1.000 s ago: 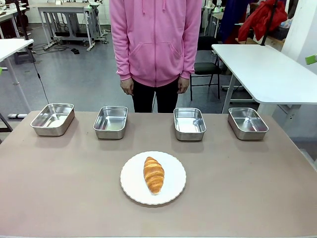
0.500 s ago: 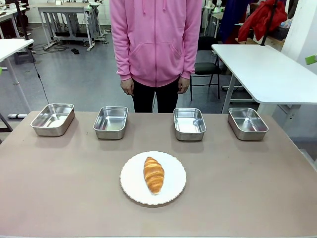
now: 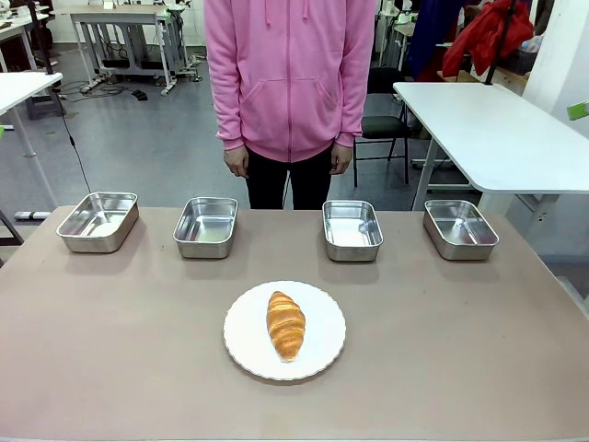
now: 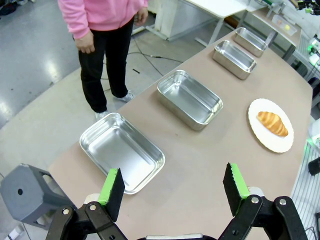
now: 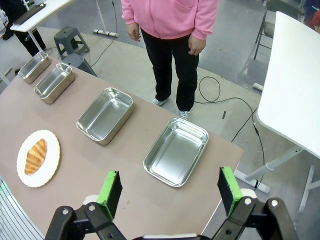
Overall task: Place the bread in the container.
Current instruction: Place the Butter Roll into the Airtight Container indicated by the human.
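The bread (image 3: 286,324), a golden-brown croissant, lies on a round white plate (image 3: 243,331) near the table's front middle; it is also seen in the left wrist view as the bread (image 4: 272,123) and in the right wrist view as the bread (image 5: 35,155). Several identical steel pans line the far side; which one is the container I cannot tell. My left gripper (image 4: 174,190) hangs open above the table's left end, to the near side of the leftmost pan (image 4: 121,151). My right gripper (image 5: 169,192) hangs open above the right end, to the near side of the rightmost pan (image 5: 176,151). Both hold nothing.
A person in a pink hoodie (image 3: 290,74) stands at the far edge with hands down. The steel pans sit in a row at the back: far left (image 3: 98,221), middle left (image 3: 205,226), middle right (image 3: 352,230), far right (image 3: 460,228). A white side table (image 3: 497,129) stands beyond on the right.
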